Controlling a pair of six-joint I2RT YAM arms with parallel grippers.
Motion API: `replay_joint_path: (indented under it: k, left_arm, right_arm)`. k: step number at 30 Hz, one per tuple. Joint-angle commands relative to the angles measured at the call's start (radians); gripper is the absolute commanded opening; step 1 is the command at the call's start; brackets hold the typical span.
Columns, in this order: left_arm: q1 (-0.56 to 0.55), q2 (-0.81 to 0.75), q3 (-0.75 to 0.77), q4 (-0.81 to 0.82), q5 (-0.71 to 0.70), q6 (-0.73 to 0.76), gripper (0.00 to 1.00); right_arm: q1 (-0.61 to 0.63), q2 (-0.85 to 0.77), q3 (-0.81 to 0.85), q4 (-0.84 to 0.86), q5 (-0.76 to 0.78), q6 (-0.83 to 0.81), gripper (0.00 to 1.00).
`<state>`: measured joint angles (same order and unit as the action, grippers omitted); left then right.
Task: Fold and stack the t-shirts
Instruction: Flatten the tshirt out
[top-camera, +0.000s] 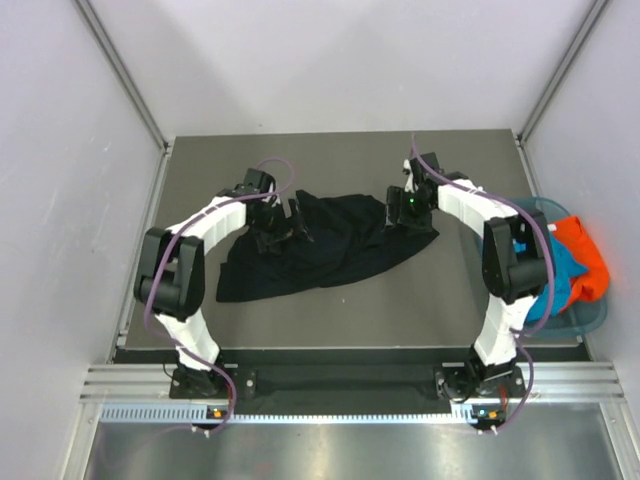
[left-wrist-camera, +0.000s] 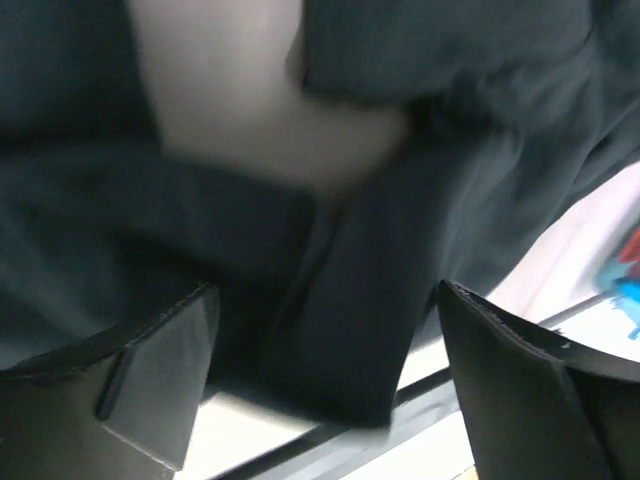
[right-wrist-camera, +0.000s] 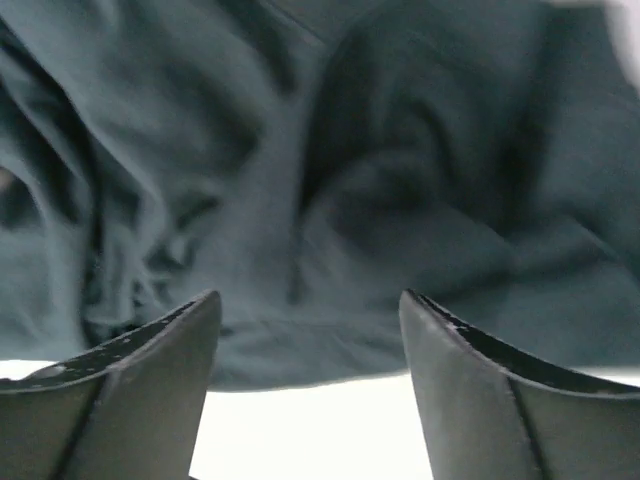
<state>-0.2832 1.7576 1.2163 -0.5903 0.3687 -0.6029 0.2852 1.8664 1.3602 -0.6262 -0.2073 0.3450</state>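
Observation:
A black t-shirt (top-camera: 320, 248) lies crumpled and partly spread in the middle of the table. My left gripper (top-camera: 285, 222) is open at the shirt's far left edge, just above the cloth; in the left wrist view its open gripper (left-wrist-camera: 325, 320) straddles a dark fold (left-wrist-camera: 350, 300). My right gripper (top-camera: 400, 210) is open at the shirt's far right corner; in the right wrist view the open gripper (right-wrist-camera: 310, 320) hangs over the shirt's hem (right-wrist-camera: 330, 290). Orange (top-camera: 583, 255) and teal-blue (top-camera: 562, 272) shirts lie in a basket at the right.
The translucent blue-green basket (top-camera: 590, 318) stands on the table's right edge. The grey table (top-camera: 330, 160) is bounded by white walls and metal posts at the back corners. The table's front rail (top-camera: 340, 380) runs between the arm bases.

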Motion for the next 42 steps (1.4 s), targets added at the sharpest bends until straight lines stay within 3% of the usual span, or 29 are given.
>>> replay_joint_path:
  k: [1, 3, 5, 6, 7, 8, 9, 10, 13, 17, 23, 28, 31, 37, 38, 39, 40, 41, 42]
  left_arm:
    - [-0.004, 0.048, 0.089, 0.119, 0.088, -0.069, 0.92]
    - [-0.002, 0.08, 0.123, 0.118, 0.091, -0.069, 0.85]
    - [-0.002, 0.104, 0.156, 0.107, 0.096, -0.066, 0.53]
    - [-0.002, 0.109, 0.169, 0.101, 0.096, -0.058, 0.32]
    - [-0.001, 0.108, 0.181, 0.062, 0.064, -0.055, 0.11]
    - [0.002, 0.102, 0.192, 0.038, 0.04, -0.049, 0.0]
    - [0.003, 0.076, 0.21, 0.02, 0.014, -0.031, 0.0]
    - [0.003, 0.053, 0.216, 0.0, -0.049, -0.022, 0.0]
    - [0.004, -0.081, 0.238, -0.078, -0.199, 0.014, 0.0]
    - [0.004, -0.317, 0.284, -0.17, -0.359, 0.048, 0.0]
    - [0.004, -0.49, 0.35, -0.243, -0.568, 0.064, 0.0]
    - [0.007, -0.39, 0.472, -0.256, -0.62, 0.133, 0.0]
    - [0.044, -0.239, 0.613, -0.339, -0.599, 0.163, 0.0]
    - [0.085, 0.07, 0.888, -0.459, -0.554, 0.232, 0.0]
    - [0.091, 0.091, 0.89, -0.471, -0.553, 0.229, 0.04]
    - [0.096, 0.109, 0.888, -0.479, -0.551, 0.229, 0.15]
    - [0.098, 0.127, 0.888, -0.499, -0.553, 0.226, 0.35]
    - [0.098, 0.153, 0.887, -0.535, -0.568, 0.221, 0.62]
    - [0.096, 0.161, 0.884, -0.564, -0.568, 0.216, 0.72]
  right_arm:
    - [0.014, 0.056, 0.086, 0.1, -0.122, 0.052, 0.71]
    - [0.016, 0.108, 0.123, 0.106, -0.153, 0.072, 0.61]
    - [0.02, 0.152, 0.158, 0.1, -0.185, 0.086, 0.54]
    - [0.022, 0.163, 0.165, 0.106, -0.198, 0.094, 0.49]
    - [0.022, 0.171, 0.171, 0.106, -0.216, 0.095, 0.33]
    - [0.022, 0.175, 0.177, 0.102, -0.222, 0.097, 0.2]
    - [0.019, 0.171, 0.189, 0.083, -0.221, 0.088, 0.07]
    - [0.017, 0.156, 0.188, 0.053, -0.198, 0.083, 0.0]
    - [0.017, 0.013, 0.134, -0.018, -0.15, 0.039, 0.0]
    - [0.019, -0.311, -0.017, -0.171, -0.069, -0.018, 0.0]
    - [0.019, -0.738, -0.202, -0.357, 0.005, -0.023, 0.0]
    - [0.019, -0.791, -0.171, -0.343, -0.079, 0.052, 0.0]
    - [0.019, -0.748, -0.164, -0.336, -0.11, 0.068, 0.0]
    - [0.02, -0.756, -0.355, -0.299, -0.221, 0.074, 0.03]
    - [0.02, -0.762, -0.381, -0.291, -0.237, 0.072, 0.03]
    - [0.02, -0.765, -0.406, -0.287, -0.269, 0.072, 0.02]
    - [0.022, -0.768, -0.427, -0.273, -0.28, 0.078, 0.02]
    - [0.022, -0.779, -0.456, -0.258, -0.285, 0.092, 0.02]
    - [0.022, -0.785, -0.464, -0.241, -0.279, 0.1, 0.02]
